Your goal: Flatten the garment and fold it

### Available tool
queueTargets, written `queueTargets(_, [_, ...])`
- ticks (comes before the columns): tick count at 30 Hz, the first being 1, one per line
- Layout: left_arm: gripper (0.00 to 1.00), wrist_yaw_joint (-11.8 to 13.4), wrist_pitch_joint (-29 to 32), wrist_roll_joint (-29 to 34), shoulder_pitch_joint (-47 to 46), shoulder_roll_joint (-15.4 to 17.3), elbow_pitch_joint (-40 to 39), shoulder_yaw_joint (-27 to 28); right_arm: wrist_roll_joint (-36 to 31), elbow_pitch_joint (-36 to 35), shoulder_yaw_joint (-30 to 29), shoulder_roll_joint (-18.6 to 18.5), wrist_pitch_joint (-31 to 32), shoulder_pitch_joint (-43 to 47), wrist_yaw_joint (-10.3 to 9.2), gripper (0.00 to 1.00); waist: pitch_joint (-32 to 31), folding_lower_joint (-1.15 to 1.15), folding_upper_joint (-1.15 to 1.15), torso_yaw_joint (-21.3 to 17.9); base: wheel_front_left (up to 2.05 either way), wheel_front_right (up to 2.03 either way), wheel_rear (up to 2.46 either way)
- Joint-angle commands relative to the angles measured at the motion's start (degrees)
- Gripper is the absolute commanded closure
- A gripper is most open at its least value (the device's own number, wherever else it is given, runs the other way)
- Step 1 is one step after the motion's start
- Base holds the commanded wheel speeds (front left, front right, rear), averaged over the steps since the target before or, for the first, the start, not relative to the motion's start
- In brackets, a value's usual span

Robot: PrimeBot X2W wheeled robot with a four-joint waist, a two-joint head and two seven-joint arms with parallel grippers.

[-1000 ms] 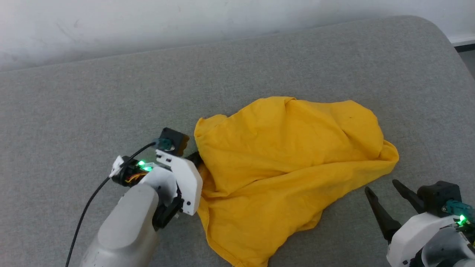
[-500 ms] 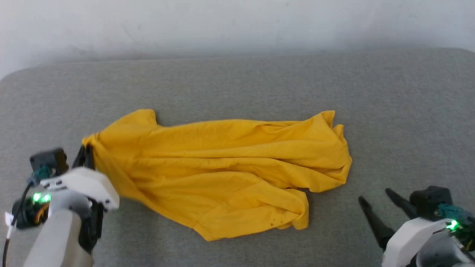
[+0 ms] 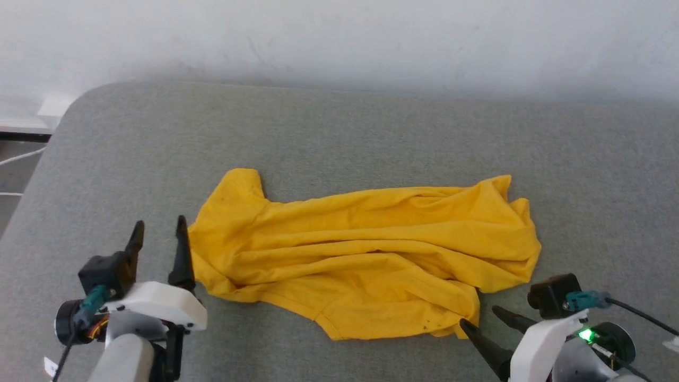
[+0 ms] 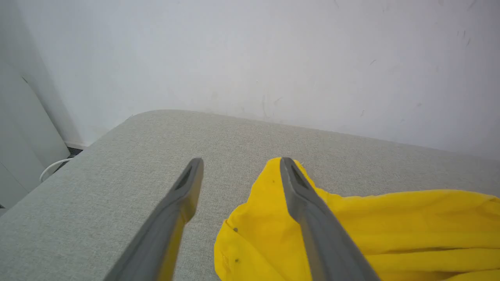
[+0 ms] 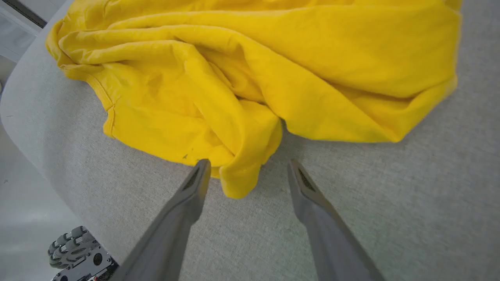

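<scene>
The garment (image 3: 366, 254) is a mustard-yellow T-shirt, lying crumpled in a long wrinkled strip across the grey padded surface, with a sleeve sticking up at its left end. My left gripper (image 3: 160, 223) stands open just left of that end, its right finger (image 4: 304, 203) at the cloth's edge and nothing held. In the left wrist view the garment (image 4: 390, 218) lies to the right of the gripper (image 4: 241, 160). My right gripper (image 3: 480, 317) is open at the lower right corner. In the right wrist view a fold of the garment (image 5: 273, 58) reaches between the fingers of the gripper (image 5: 249, 162).
The grey padded surface (image 3: 371, 132) runs back to a white wall (image 3: 339, 37). Its rounded left corner (image 3: 79, 101) drops to a floor with a white cable (image 3: 21, 156). My wheeled base (image 5: 78, 249) shows below the near edge.
My left gripper dragged the garment's end leftward, stretching the heap into a long strip, then opened and let go. The head camera has shifted. The right gripper now sits closer to the cloth's corner.
</scene>
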Motion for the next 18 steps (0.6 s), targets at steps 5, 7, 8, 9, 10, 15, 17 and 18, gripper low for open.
queueTargets(5, [0.0,-0.3,-1.2,3.4,3.6,-1.8,-5.9,-1.7,-3.4,5.4,1.0,-1.2,3.4,-4.3,-0.08,0.0,-1.9,0.01,0.0,3.9,0.0,0.0,0.0])
queueTargets(7, [0.0,-0.6,-1.3,3.9,4.6,-2.7,-7.5,-2.2,-5.1,8.3,1.0,-1.0,3.3,-5.7,-0.08,0.0,-2.0,0.01,0.0,4.6,0.0,0.0,0.0])
queueTargets(8, [0.0,-0.6,-1.3,4.1,5.1,-3.1,-7.9,-2.5,-5.8,9.7,1.5,-0.9,3.1,-6.3,-0.08,0.0,-2.0,0.01,0.0,4.9,0.0,0.0,0.0])
queueTargets(9, [0.0,-0.7,-1.3,4.2,5.6,-3.4,-8.2,-2.7,-6.2,11.0,2.0,-0.7,2.8,-6.8,-0.08,0.0,-2.1,0.01,0.0,5.0,0.0,0.0,0.0])
queueTargets(10, [0.0,-0.7,-1.3,4.4,6.0,-3.6,-8.2,-2.9,-6.3,12.1,2.7,-0.5,2.6,-7.3,-0.08,0.0,-2.1,0.01,0.0,5.2,0.0,0.0,0.0])
queueTargets(15, [0.0,-1.1,-1.3,4.3,7.3,-4.2,-7.6,-2.9,-7.5,14.5,5.7,-2.7,1.1,-8.3,-0.08,1.0,-2.7,0.01,0.0,4.4,0.0,0.0,0.0])
queueTargets(17, [0.0,-1.1,-1.3,4.2,7.9,-4.3,-7.3,-2.4,-7.1,13.2,5.5,-4.1,1.3,-8.0,-0.08,1.0,-3.1,0.01,0.0,3.4,0.0,0.0,0.0])
queueTargets(18, [0.0,-1.2,-1.3,4.1,8.1,-4.2,-6.9,-2.3,-6.9,12.1,5.1,-5.1,1.8,-7.7,-0.08,1.0,-3.3,0.01,0.0,2.9,0.0,0.0,0.0])
